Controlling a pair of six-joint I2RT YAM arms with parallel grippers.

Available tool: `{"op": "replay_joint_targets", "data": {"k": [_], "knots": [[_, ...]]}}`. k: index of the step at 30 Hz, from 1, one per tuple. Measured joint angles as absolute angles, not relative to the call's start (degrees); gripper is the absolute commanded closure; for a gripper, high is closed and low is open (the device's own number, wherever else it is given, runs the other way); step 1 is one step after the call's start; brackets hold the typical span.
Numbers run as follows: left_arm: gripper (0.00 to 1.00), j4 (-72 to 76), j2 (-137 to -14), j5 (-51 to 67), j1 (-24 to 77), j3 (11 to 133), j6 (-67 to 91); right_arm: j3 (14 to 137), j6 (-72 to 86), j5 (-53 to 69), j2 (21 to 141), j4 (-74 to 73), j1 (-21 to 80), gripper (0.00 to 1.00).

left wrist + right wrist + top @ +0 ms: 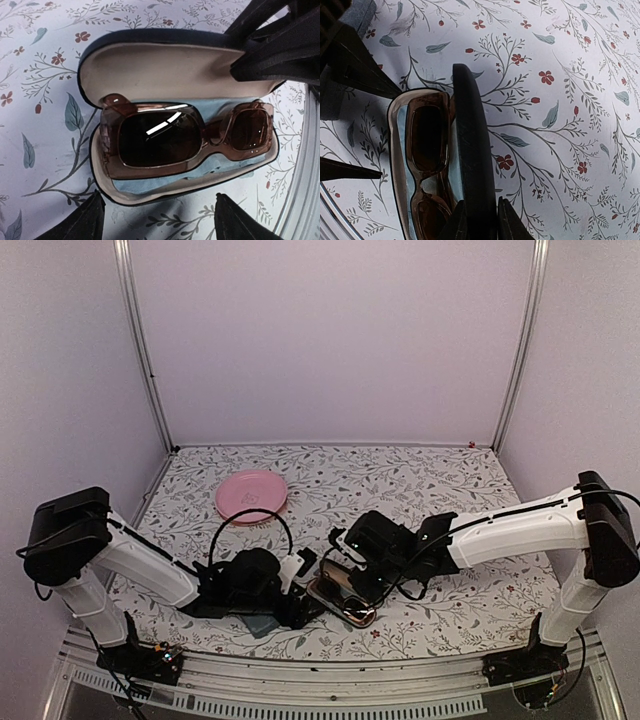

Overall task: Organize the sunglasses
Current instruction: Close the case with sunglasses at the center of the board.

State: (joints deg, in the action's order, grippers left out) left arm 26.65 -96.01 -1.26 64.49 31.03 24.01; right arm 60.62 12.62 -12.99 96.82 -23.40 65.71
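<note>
Brown sunglasses (185,137) seated in open black case (165,70); left end effector (157,212) released; right end effector (481,220) grasping lid (472,150). Closing remains.

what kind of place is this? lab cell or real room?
Likely a lab test cell, not a real room: plain pale walls with metal corner posts, a floral-patterned tabletop, and the left arm and right arm bolted to a metal rail at its near edge.

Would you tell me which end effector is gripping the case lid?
The right end effector, pinching the black lid; the left end effector hangs open beside the case.
</note>
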Motion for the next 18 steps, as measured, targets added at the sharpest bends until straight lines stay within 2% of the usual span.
{"op": "replay_joint_targets", "data": {"k": [18], "knots": [[0.28, 27.53, -97.97, -0.91, 64.49, 32.03, 22.72, 60.75, 12.62, -11.88, 96.82, -23.57, 65.63, 0.80]]}}
